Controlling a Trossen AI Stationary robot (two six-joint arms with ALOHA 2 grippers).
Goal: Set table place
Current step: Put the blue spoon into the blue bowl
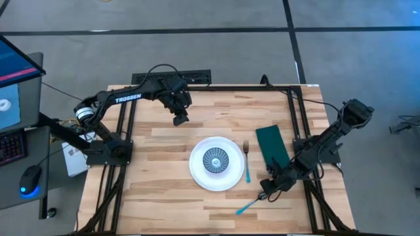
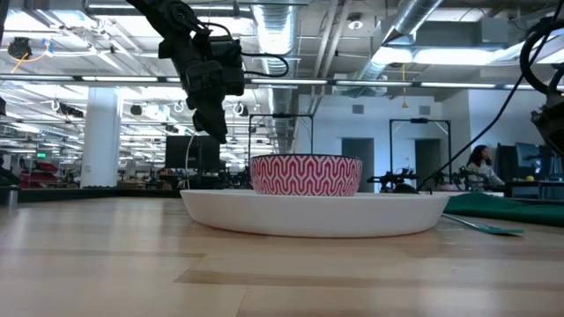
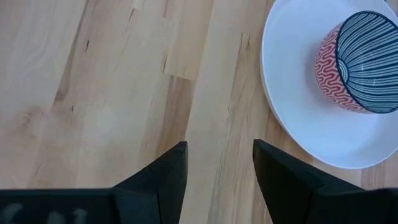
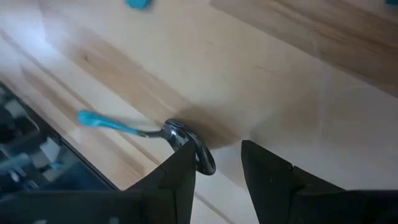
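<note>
Spoon lies at the released right hand; left hand released above the table

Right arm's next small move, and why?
Probably shift the right gripper over the spoon and lower. Its fingers are open with the spoon bowl beside one tip, not between them, and the spoon lies askew near the table edge, away from the plate.

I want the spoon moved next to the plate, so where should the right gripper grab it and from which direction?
Judging by its pose, grip the spoon from straight above, across the slim turquoise handle just behind the bowl end. It lies flat on the table, apart from the plate, so only its narrow sides offer purchase. The right gripper hovers open at the bowl end; the wide, rounded metal bowl would probably slip.
</note>
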